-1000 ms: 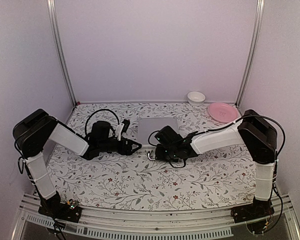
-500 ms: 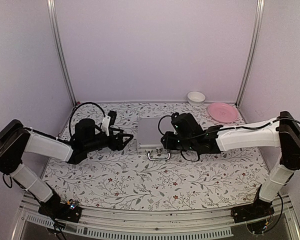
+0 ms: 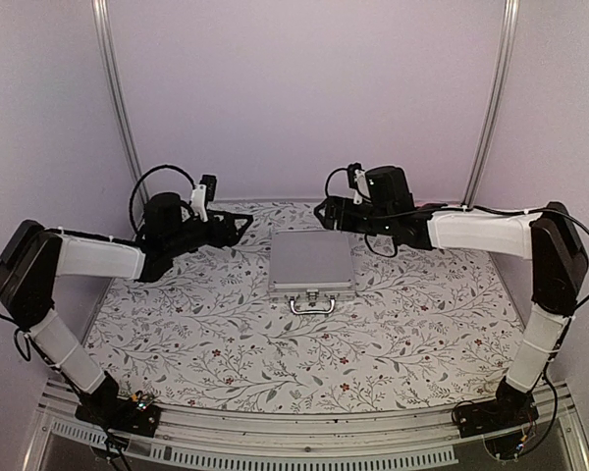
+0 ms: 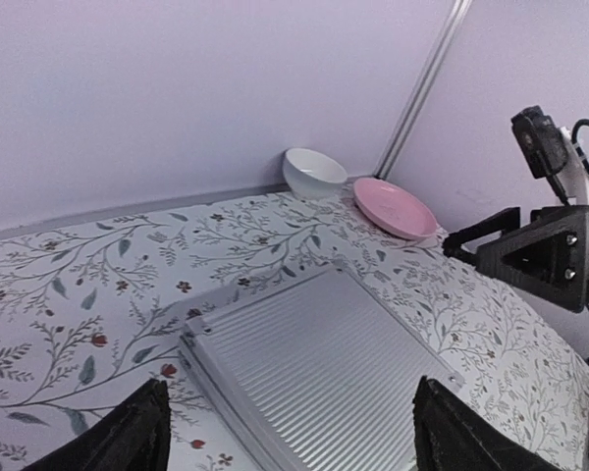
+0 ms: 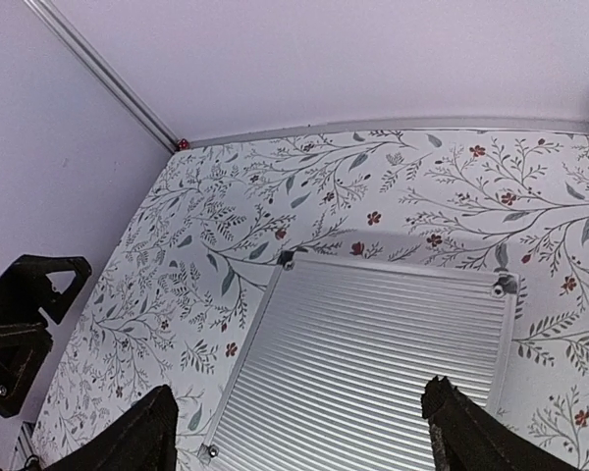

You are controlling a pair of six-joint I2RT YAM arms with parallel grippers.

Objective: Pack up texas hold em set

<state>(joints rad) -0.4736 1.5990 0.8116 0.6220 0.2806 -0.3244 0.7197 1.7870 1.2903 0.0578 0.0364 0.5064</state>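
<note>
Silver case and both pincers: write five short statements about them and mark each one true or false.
1. The silver case lies shut on the table. True.
2. The case's handle points at the back wall. False: it faces the near edge, toward the arm bases.
3. The left pincer is clamped on the case. False: it is open, off to the case's left, holding nothing.
4. The white bowl and the pink plate sit side by side near the back wall. True.
5. The right pincer is open and empty. True.
</note>
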